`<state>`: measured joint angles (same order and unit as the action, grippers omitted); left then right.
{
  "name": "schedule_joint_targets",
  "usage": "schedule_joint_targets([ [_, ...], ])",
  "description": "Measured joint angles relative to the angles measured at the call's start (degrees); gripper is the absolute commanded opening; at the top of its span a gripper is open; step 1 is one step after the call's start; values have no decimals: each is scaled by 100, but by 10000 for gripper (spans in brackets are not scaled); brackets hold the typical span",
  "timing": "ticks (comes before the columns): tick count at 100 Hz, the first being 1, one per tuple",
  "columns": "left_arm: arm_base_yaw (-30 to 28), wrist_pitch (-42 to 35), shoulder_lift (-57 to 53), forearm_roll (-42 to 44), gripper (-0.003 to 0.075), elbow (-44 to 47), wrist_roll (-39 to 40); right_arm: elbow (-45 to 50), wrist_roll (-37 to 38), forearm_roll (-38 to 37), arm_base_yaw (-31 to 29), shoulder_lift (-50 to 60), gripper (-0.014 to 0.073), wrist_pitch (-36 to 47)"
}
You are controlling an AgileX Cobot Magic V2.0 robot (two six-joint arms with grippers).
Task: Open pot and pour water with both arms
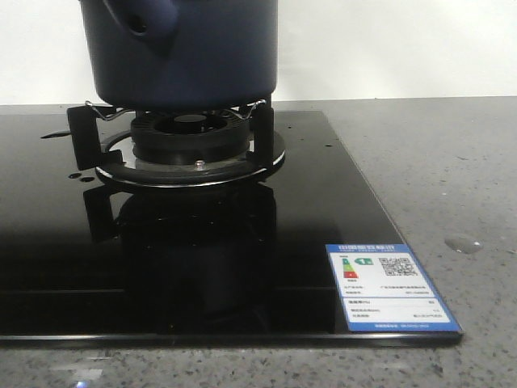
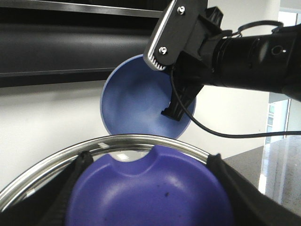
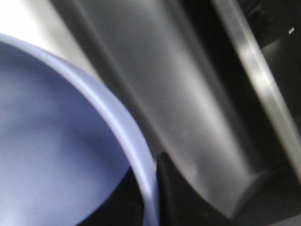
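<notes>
The pot (image 1: 182,56) stands on the burner (image 1: 192,137) at the far middle of a black cooktop (image 1: 323,202). Its stubby handle (image 1: 145,20), with 1 round hole, points to the near left. The top of the pot is cut off by the front view, so its mouth cannot be seen. Water (image 1: 462,243) shows as 1 glossy drop on the grey counter (image 1: 452,162) to the right of the cooktop, and as a few small drops on the glass left of the burner. A blue and white label (image 1: 392,287) sits at the cooktop's near right corner.

The left gripper (image 2: 148,160) holds a steel-rimmed lid (image 2: 56,165). Its 2 dark fingers (image 2: 81,162) are spread wide and press against either side of the lid's violet-blue knob (image 2: 150,193).

The right gripper (image 2: 178,101) holds a paler blue bowl (image 2: 136,103) up in the air, tipped so its inside faces the left wrist camera. Its jaws are narrow, pinched over the bowl's rim, with 1 finger inside. The right wrist view is blurred and shows the bowl's blue inside and its rim, with dark fingers at the rim and the grey and black hood behind.
</notes>
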<state>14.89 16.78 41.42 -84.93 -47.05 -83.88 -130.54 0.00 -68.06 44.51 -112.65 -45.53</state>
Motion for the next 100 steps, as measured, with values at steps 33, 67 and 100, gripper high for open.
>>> schedule_joint_targets([
  [33,127,-154,0,88,190,0,0,-8,0,-377,0,0,-41,122],
  [67,127,-168,0,92,190,0,0,-22,127,392,23,0,-41,-350],
  [100,127,-168,0,101,190,0,0,-48,1157,1839,-18,20,-41,-2217],
])
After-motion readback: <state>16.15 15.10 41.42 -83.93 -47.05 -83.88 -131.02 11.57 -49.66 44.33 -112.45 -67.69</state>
